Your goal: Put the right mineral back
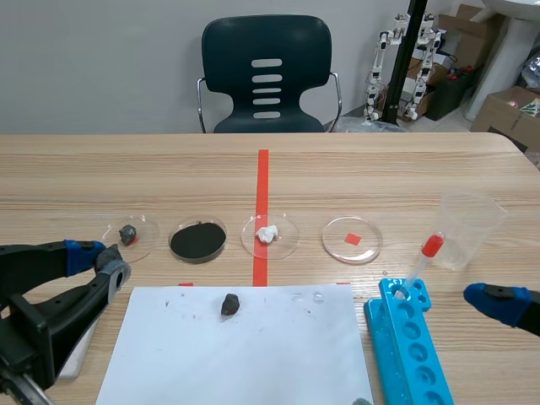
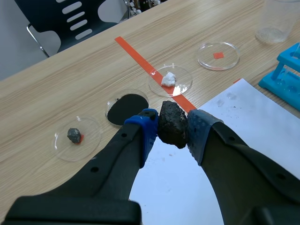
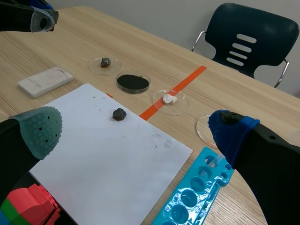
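Tabletop (image 1: 380, 169); left end effector (image 1: 99, 260) beside paper (image 1: 270, 354) corner

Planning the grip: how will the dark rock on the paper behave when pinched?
The rock looks hard and lumpy, so it is probably rigid but apt to twist when pinched. Dark specks on the paper suggest it may shed crumbs.

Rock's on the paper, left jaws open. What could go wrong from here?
1. Slip: the dark rock is lumpy and lies loose on the white paper. An off-centre pinch by the left jaws could drop it.
2. Wrong dish: of the four in the row, only the empty dish is free.
3. Bump: the dropper and blue rack stand near that dish.
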### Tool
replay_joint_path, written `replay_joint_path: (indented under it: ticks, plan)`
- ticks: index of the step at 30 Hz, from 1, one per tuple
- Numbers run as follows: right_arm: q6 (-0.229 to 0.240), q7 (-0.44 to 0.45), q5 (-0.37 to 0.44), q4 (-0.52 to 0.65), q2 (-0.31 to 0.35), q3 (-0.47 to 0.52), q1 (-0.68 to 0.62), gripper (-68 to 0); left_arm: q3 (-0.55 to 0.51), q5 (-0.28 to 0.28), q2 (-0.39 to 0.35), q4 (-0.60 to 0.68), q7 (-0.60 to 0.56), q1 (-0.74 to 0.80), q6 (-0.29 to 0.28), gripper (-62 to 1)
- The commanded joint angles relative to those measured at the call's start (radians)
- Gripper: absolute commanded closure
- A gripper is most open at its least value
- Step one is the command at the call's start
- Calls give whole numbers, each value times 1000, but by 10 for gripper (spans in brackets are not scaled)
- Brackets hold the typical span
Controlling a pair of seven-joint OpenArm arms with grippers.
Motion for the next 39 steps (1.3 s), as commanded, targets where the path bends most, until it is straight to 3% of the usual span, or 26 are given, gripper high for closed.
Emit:
replay_joint_path:
  ticks: [1,29,34,39]
  plan:
    - [0,18,11,11,5,3,4,-679,-3,-6,3,12,-18,-5,3,-100]
    - [0,18,11,11,5,3,4,-679,-3,-7,14,12,-19,-5,10,-100]
    - [0,18,11,11,5,3,4,-679,25,-97,0,12,53,-36,10,-100]
    - [0,18,11,11,5,3,4,-679,155,-147,-68,11,160,-132,26,-100]
